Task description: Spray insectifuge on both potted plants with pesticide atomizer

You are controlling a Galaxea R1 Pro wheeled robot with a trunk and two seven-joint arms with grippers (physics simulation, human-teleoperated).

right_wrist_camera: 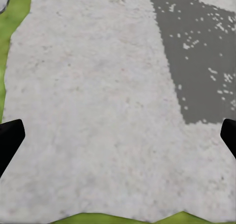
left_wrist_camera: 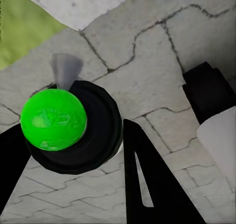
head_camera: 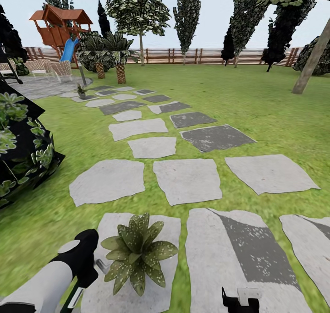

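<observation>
The left gripper (left_wrist_camera: 73, 150) is clamping the pesticide atomizer (left_wrist_camera: 66, 123) just beside a potted plant (head_camera: 137, 252) (leaves carrying whitish insectifuge (head_camera: 158, 249) specks) sitting on a stepping stone (head_camera: 167, 230). The right gripper (right_wrist_camera: 118, 135) is hanging spread wide over a neighbouring grey slab (right_wrist_camera: 98, 111).

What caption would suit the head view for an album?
Garden path: the left hand holds the pesticide atomizer beside a white-speckled potted plant on a stepping stone.

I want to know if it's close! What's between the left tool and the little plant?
Head view: the atomizer's pale nozzle pokes from the left tool toward the plant; otherwise bare grey stone.
</observation>
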